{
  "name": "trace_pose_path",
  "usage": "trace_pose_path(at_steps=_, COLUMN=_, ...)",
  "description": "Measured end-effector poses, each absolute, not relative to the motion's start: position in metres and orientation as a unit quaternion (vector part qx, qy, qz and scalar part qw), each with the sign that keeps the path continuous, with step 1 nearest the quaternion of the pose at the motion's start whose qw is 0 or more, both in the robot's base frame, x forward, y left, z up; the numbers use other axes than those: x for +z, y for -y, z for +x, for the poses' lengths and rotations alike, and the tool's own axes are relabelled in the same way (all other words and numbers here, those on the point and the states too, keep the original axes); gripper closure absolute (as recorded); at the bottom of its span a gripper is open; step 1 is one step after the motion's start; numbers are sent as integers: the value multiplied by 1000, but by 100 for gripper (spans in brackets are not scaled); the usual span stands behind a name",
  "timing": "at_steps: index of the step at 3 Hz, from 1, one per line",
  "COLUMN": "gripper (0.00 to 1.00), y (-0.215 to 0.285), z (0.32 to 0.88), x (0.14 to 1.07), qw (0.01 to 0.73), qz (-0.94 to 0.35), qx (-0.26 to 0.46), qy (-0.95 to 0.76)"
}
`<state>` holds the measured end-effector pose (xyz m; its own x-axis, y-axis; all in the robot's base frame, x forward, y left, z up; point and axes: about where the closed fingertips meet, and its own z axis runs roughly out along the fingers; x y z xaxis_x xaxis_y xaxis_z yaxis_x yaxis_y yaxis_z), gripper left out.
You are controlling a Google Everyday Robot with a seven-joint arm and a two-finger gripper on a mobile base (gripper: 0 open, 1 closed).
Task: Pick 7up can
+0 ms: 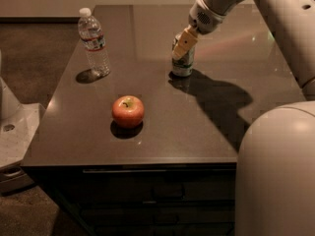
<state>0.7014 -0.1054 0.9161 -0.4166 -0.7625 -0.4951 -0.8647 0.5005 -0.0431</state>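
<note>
The 7up can [183, 67], a short silver-topped can with a green and white label, stands upright on the dark table [162, 136], right of the middle. My gripper [181, 49] comes down from the upper right on the white arm [216, 6]. It sits right at the can's top and covers the upper part of the can. The can rests on the table.
A clear water bottle with a white cap [93, 42] stands at the table's back left. A red apple [128, 110] lies in front of the can, nearer the front edge. My white base [275, 176] fills the lower right. Drawers sit under the table front.
</note>
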Motion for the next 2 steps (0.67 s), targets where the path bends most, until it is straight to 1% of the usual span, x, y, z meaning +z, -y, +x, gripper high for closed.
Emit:
trace_pose_path(at_steps=1, gripper=64, y=100, z=701, x=927, qw=239, qz=-493, qx=116, qy=-829)
trace_pose_path(at_steps=2, gripper=88, y=87, z=694, x=961, qw=263, qz=-513, qx=117, qy=-809)
